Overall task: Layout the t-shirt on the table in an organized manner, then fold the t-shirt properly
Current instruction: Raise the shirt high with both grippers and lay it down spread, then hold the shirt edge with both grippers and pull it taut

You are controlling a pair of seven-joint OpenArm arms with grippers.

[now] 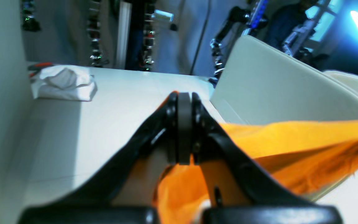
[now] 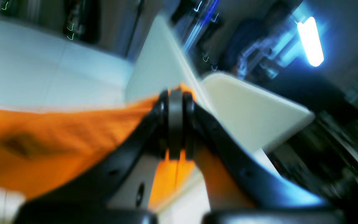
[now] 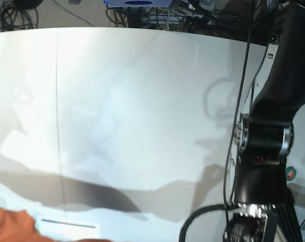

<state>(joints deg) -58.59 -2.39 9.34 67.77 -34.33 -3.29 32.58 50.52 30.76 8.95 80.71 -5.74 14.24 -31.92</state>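
**While both grippers hold the shirt aloft, layout has yet to begin**

Though the task calls for a flat, tidy spread, the orange t-shirt (image 1: 291,143) hangs off the counter (image 3: 142,101), stretched between the two arms; only a corner shows at the base view's lower left. Laying it out and every fold remain to be done. The left gripper (image 1: 184,130) is pinched tight on one edge of the cloth, the right gripper (image 2: 176,124) likewise clamped on another. Both wrists appear raised and angled toward the room's background.
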